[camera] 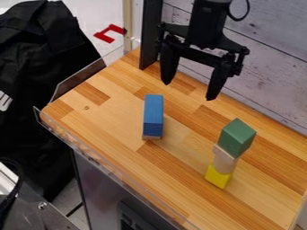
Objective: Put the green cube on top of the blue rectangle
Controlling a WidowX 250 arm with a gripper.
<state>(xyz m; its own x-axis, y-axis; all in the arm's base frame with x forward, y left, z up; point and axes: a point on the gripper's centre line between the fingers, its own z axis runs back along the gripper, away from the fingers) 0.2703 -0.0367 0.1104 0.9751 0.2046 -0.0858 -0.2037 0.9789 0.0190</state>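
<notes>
The black gripper (188,91) hangs near the top of the camera view, its two tapering fingers spread well apart, with nothing held between them. The broad tabletop (114,112) below is made of smooth wood strips, honey-coloured with darker brown pieces among them, and a small round knot-like mark shows toward its left part. Black fabric (36,58) lies in soft folds beyond the left edge, matt and creased. Behind the tabletop stands a wall (269,67) of pale grey planks with visible grain and dark seams. A flat, straight black upright (151,33) rises at the back corner, and thin clear edging (75,81) runs along the tabletop's left side.

The blue rectangle (153,112) is a long block with straight edges and an even, matt surface, its near end a darker blue. It lies near the middle of the tabletop, and a bit of pale wood (151,137) peeks out beneath its near end.

The green cube (237,137) is at the right, on top of a small stack, apart from the blue rectangle. It is deep green, with flat faces and crisp corners, one corner turned toward the camera. Under it is a pale, rounded piece (225,161), and at the bottom a bright yellow block (217,176) with angular sides.
</notes>
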